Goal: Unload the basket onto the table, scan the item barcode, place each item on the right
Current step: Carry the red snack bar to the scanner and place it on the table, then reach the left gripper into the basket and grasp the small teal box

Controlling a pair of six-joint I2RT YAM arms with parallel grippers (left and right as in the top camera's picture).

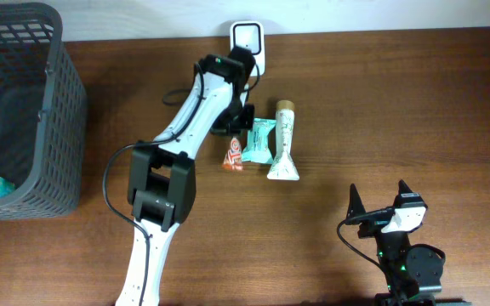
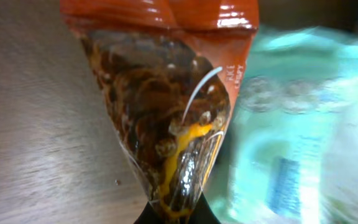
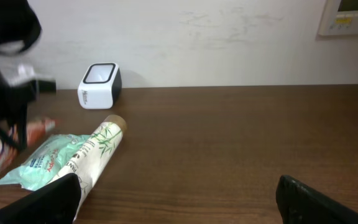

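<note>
The left gripper is clenching the orange snack packet just beside a teal pouch on the desk. The right gripper is resting released — jaws wide.

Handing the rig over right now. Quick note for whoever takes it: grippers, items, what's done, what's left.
Left gripper: shut on the end of the orange snack packet.
Right gripper: open, empty, at the near side.
Scanner is at the far edge of the table, just beyond the items. The teal pouch and bamboo-print tube lie side by side next to the packet. The grey basket on the left holds one small item.
Done: packet gripped; can't tell if it's lifted.
Left: present its barcode to the scanner.
</note>
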